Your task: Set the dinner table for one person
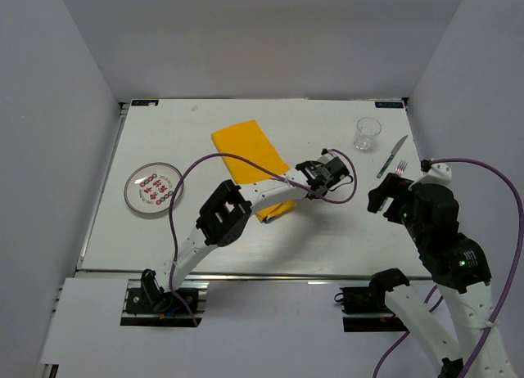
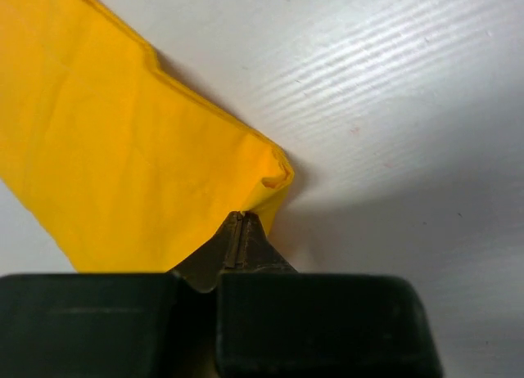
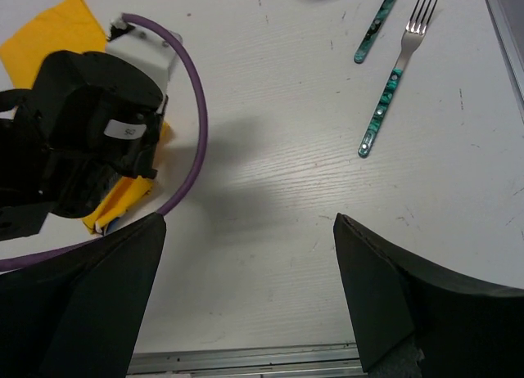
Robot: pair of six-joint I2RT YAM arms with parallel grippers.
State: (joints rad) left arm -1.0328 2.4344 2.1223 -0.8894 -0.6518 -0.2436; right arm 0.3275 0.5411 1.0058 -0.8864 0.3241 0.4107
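Observation:
The white dinner table (image 1: 327, 247) holds a yellow cloth (image 1: 250, 153), a patterned plate (image 1: 152, 188) at the left, a clear glass (image 1: 367, 133), a knife (image 1: 393, 155) and a fork (image 1: 401, 167) at the far right. My left gripper (image 1: 307, 182) is shut on a corner of the cloth (image 2: 123, 149), its fingertips (image 2: 237, 222) pinched together at the fold. My right gripper (image 1: 389, 200) hangs open and empty (image 3: 248, 222) over bare table, near side of the green-handled fork (image 3: 393, 79) and knife (image 3: 377, 24).
The left arm's purple cable (image 1: 237, 159) loops over the cloth. A metal rail (image 3: 246, 362) runs along the table's near edge. White walls close in the table at the back and both sides.

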